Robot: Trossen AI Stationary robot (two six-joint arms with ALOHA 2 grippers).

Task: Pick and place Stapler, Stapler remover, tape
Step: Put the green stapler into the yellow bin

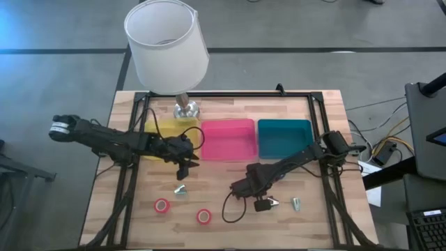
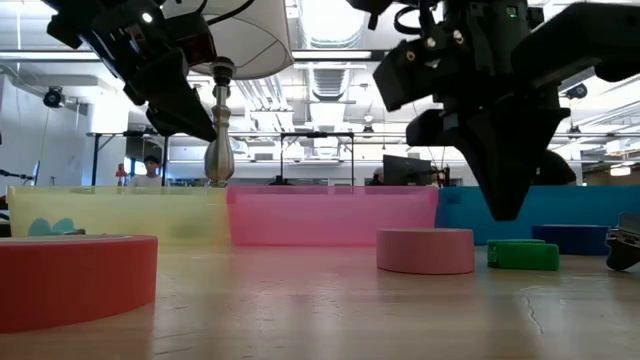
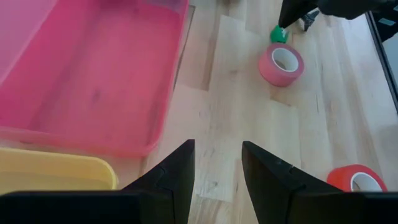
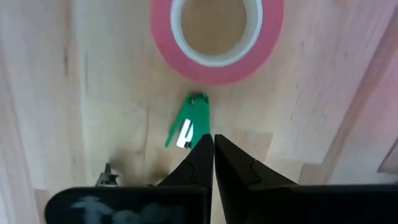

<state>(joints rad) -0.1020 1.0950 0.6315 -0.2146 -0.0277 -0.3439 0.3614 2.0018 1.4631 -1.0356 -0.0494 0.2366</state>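
My right gripper [image 4: 213, 142] is shut and empty. It hangs just above a small green tool [image 4: 189, 121] that lies flat on the wood next to a pink-red tape roll [image 4: 216, 37]. In the low view its tip [image 2: 505, 210] stands clear above the green tool [image 2: 522, 255]. My left gripper [image 3: 217, 148] is open and empty over bare wood by the pink bin's near wall [image 3: 93, 134]. Two more red tape rolls [image 1: 162, 206] [image 1: 203, 216] lie flat near the front edge. In the high view my right gripper [image 1: 239, 188] hides the green tool and its roll.
Yellow [image 1: 167, 129], pink [image 1: 228, 139] and teal [image 1: 284, 137] bins stand in a row at the back, with a lamp [image 1: 167, 42] behind the yellow one. A silvery-green claw piece [image 1: 181, 188] and a silvery claw [image 1: 296, 203] lie on the wood.
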